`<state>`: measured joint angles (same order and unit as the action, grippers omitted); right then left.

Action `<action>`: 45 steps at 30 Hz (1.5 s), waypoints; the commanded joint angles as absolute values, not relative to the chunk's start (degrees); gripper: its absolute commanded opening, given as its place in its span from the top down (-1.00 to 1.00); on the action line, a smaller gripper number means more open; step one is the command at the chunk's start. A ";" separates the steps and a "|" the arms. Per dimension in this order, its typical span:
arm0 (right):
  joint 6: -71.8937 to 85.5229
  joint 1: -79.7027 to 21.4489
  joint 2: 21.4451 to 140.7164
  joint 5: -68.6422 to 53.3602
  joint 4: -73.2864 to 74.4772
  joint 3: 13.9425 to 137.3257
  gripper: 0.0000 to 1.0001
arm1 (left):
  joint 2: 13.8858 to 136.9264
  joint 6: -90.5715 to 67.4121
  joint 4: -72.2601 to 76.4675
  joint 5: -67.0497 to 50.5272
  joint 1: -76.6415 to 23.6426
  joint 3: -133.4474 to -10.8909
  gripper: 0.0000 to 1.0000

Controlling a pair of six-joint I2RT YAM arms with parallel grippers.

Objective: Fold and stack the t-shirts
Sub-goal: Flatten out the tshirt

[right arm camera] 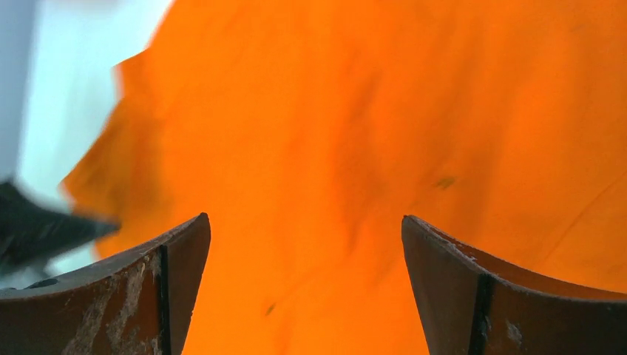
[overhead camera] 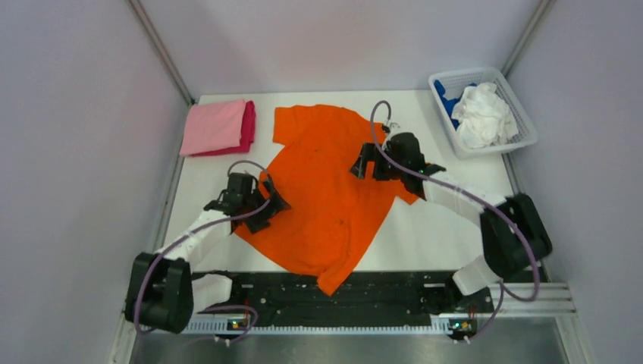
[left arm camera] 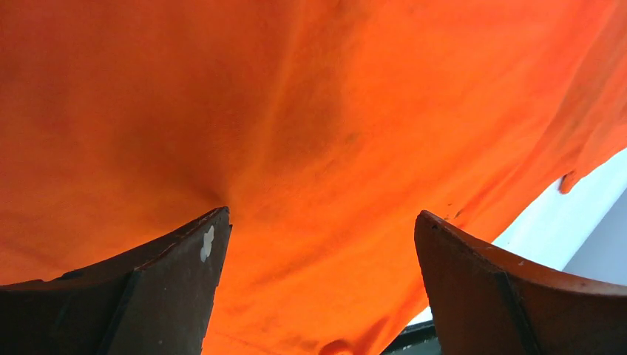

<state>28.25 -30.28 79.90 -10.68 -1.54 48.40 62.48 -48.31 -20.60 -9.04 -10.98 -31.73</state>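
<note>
A bright orange t-shirt (overhead camera: pixel 326 189) lies spread flat across the table's middle, its hem hanging over the near edge. My left gripper (overhead camera: pixel 271 206) is open over the shirt's left edge; in the left wrist view (left arm camera: pixel 322 222) orange cloth (left arm camera: pixel 310 111) fills the gap between its spread fingers. My right gripper (overhead camera: pixel 362 165) is open over the shirt's right side near the sleeve; the right wrist view (right arm camera: pixel 307 222) shows orange cloth (right arm camera: pixel 370 111) between its spread fingers. A folded light pink t-shirt (overhead camera: pixel 214 126) lies on a folded magenta one (overhead camera: pixel 248 125) at the back left.
A white mesh basket (overhead camera: pixel 523 125) at the back right holds a crumpled white t-shirt (overhead camera: pixel 482 115) and a blue one (overhead camera: pixel 446 98). The white table (overhead camera: pixel 440 227) shows bare right of the orange shirt. Grey walls enclose the table on three sides.
</note>
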 commanded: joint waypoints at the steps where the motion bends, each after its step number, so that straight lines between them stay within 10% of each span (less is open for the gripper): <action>1: 24.53 -24.16 97.09 -9.12 -1.30 59.52 -0.97 | 71.02 -48.16 -10.79 -15.63 -12.33 -32.21 -0.98; 8: 21.91 -21.01 104.97 -6.66 -0.09 61.89 -0.97 | 86.04 -47.03 -14.72 -8.09 -9.99 -39.76 -0.98; 16: 36.27 -22.99 87.64 -5.25 -4.51 32.78 -0.97 | 102.66 -43.74 -21.68 -5.50 -9.54 -61.22 -0.98; 26: 56.33 -58.44 57.80 7.98 18.29 26.05 -0.97 | 106.91 -39.48 -25.77 -7.24 -10.62 -72.38 -0.98; 33: 34.45 -50.85 60.93 12.77 20.74 41.45 -0.97 | 95.20 -37.05 -30.58 9.20 -9.44 -60.98 -0.98; 45: 28.51 -28.10 82.59 5.49 8.61 49.80 -0.97 | 90.48 -36.82 -31.78 2.37 -6.73 -64.59 -0.98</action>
<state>31.66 -32.16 77.28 5.43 12.12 44.62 94.26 -38.63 -32.67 6.70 -6.11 -59.24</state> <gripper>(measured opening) 0.986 0.990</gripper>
